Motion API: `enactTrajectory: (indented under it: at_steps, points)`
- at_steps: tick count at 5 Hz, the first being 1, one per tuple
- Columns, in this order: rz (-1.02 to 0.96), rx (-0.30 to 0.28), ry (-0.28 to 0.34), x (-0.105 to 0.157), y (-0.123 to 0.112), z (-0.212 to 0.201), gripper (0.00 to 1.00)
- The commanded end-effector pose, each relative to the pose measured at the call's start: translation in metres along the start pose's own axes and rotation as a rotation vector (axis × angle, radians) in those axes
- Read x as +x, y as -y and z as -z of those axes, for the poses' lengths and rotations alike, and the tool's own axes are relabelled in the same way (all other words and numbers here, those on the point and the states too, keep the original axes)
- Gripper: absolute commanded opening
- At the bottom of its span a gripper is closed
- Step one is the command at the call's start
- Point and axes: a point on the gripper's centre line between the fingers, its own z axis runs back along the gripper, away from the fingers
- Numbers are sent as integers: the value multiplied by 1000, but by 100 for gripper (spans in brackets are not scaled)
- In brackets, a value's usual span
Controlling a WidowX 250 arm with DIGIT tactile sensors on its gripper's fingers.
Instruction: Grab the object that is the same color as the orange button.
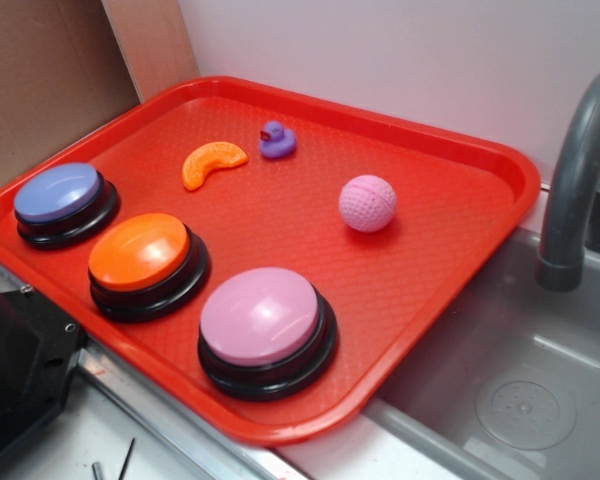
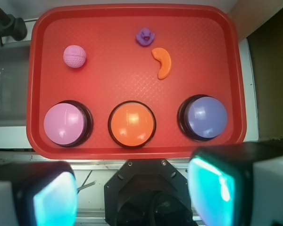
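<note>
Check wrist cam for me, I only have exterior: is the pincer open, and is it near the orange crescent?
Observer: Open. The pincer has its fingers spread wide, with nothing between them.
Operator: Position?
Observer: Outside the tray, past the rim by the three buttons. The orange crescent lies beyond the orange button, well clear of the fingers.
Operator: Lined up with it?
Observer: Not quite. The orange button is centred between the fingers; the crescent sits off that line, toward the blue-purple button.
</note>
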Motion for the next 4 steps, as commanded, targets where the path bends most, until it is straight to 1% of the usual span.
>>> enactTrajectory:
  at_steps: [1, 2, 3, 4]
  points:
    - [0, 0, 0, 0, 0, 0, 100]
    - [-82, -44, 7, 26, -5, 13, 100]
    - [-179, -43, 9, 46, -14, 32, 100]
    - [-211, -17, 4, 62, -20, 52, 100]
